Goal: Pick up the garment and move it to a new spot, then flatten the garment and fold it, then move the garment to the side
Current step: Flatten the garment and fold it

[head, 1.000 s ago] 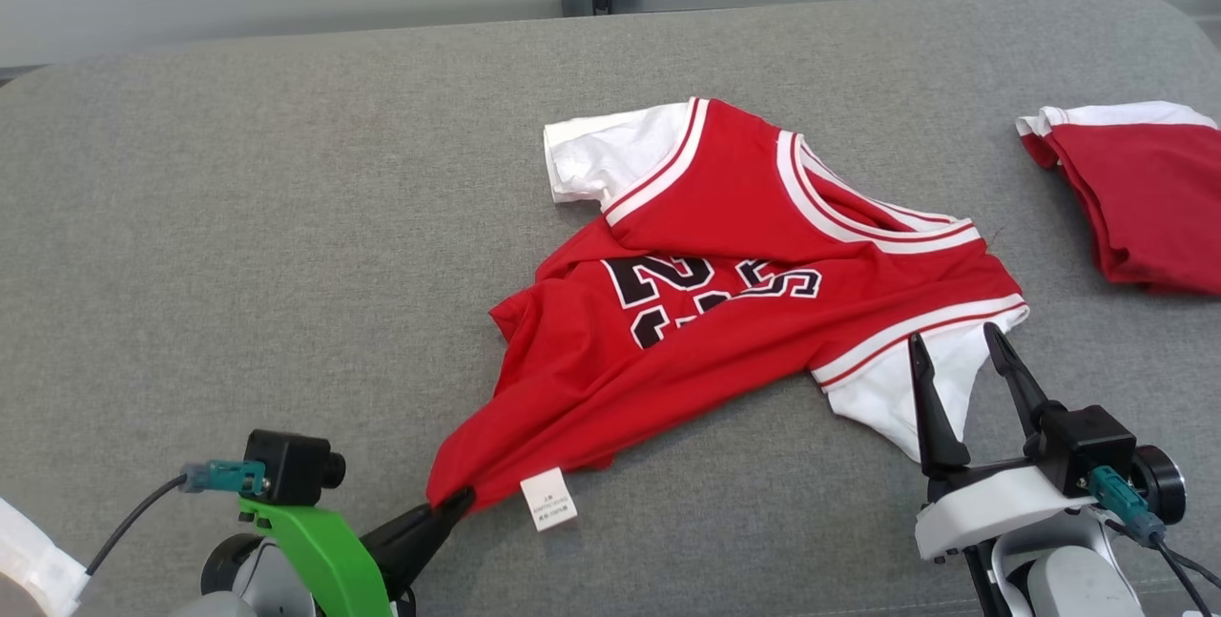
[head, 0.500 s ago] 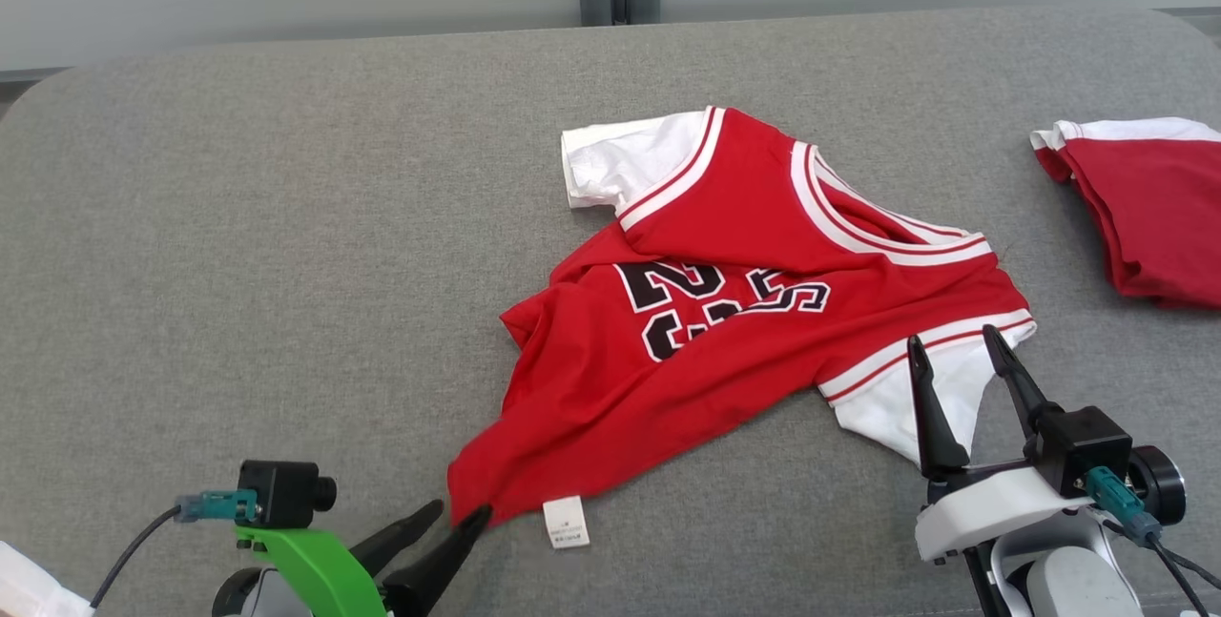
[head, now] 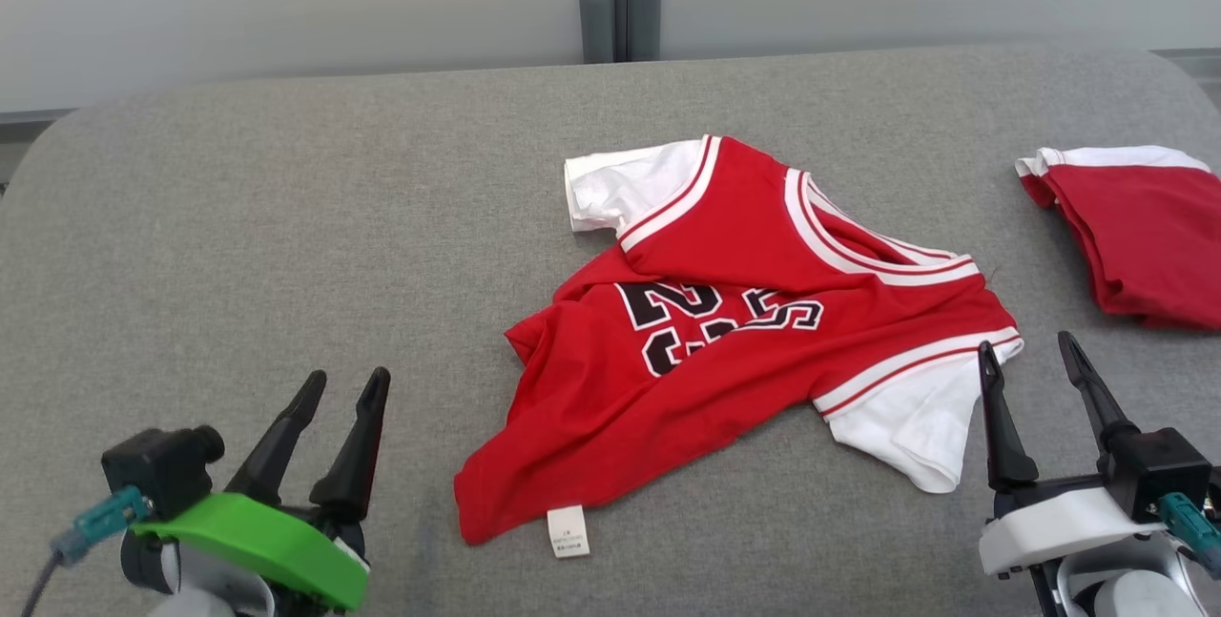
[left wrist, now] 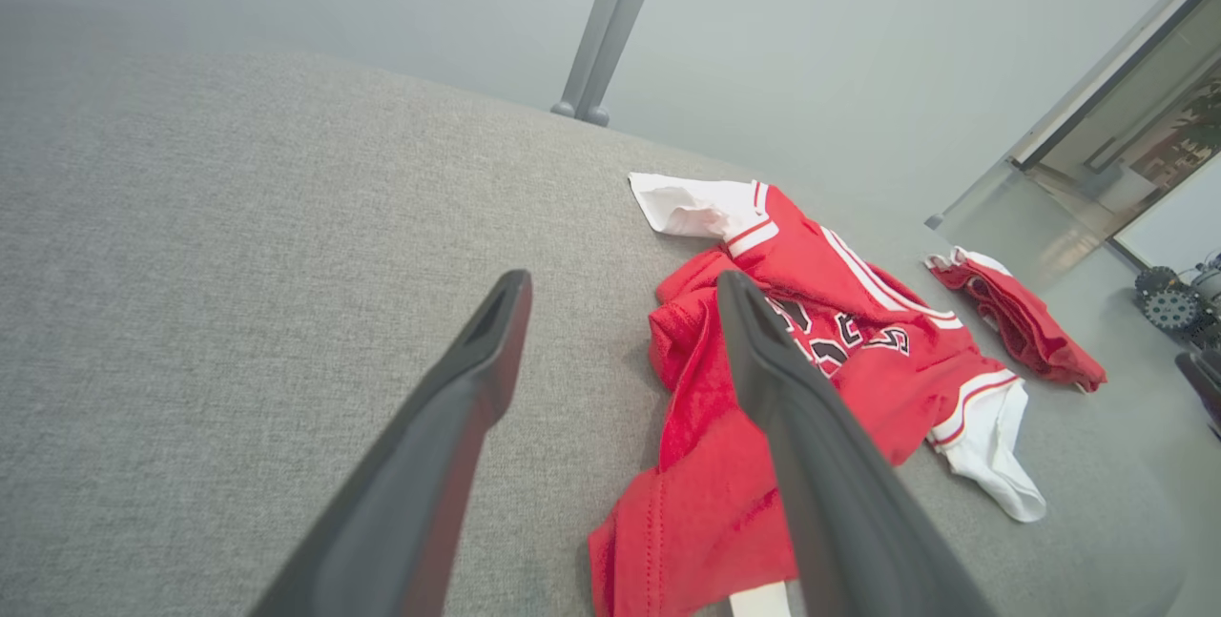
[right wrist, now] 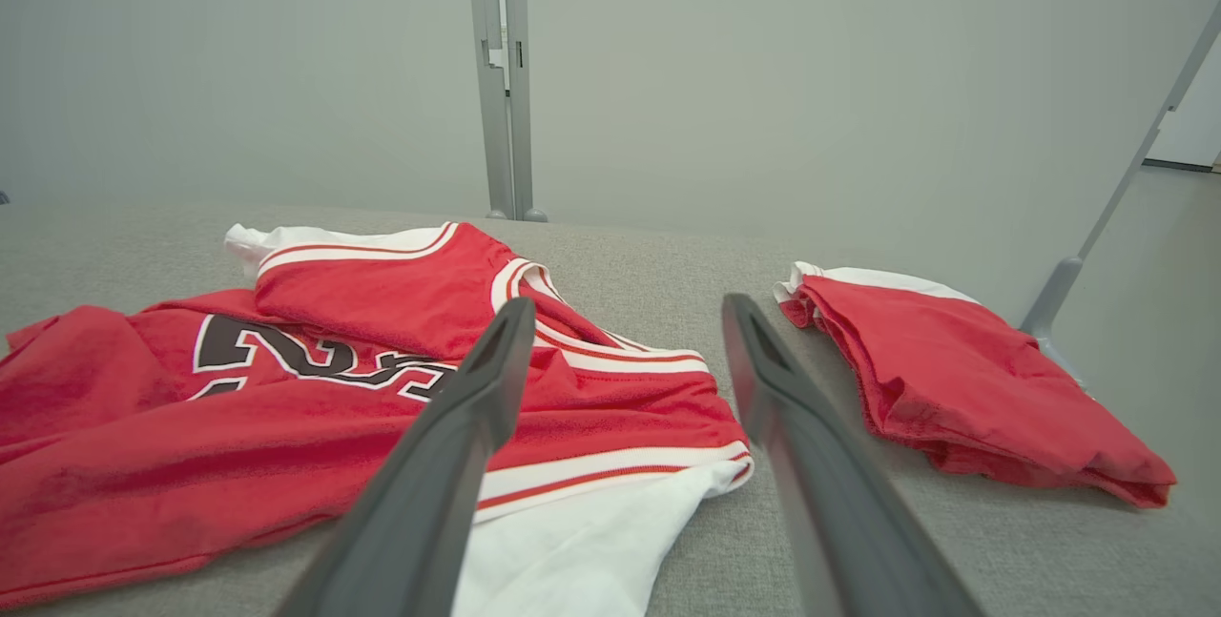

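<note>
— At the middle of the grey table [head: 286,216], what can't you make out?
— The number on the shirt [head: 734,331]. A crease runs through the black digits, so it may be 23, but I can't be sure. The print on the white label [head: 568,531] is too small to read. The folded red pile [head: 1135,236] at the right is cut off by the frame edge.
— And the shirt itself?
— Red, with white sleeves and striped trim. It lies rumpled and slanted, its hem bunched toward the near edge, with the label at the hem corner.
— The tools?
— Both have their fingers spread and hold nothing. The left gripper [head: 348,374] stands well left of the hem, and the right gripper [head: 1023,342] is just beside the near white sleeve.
</note>
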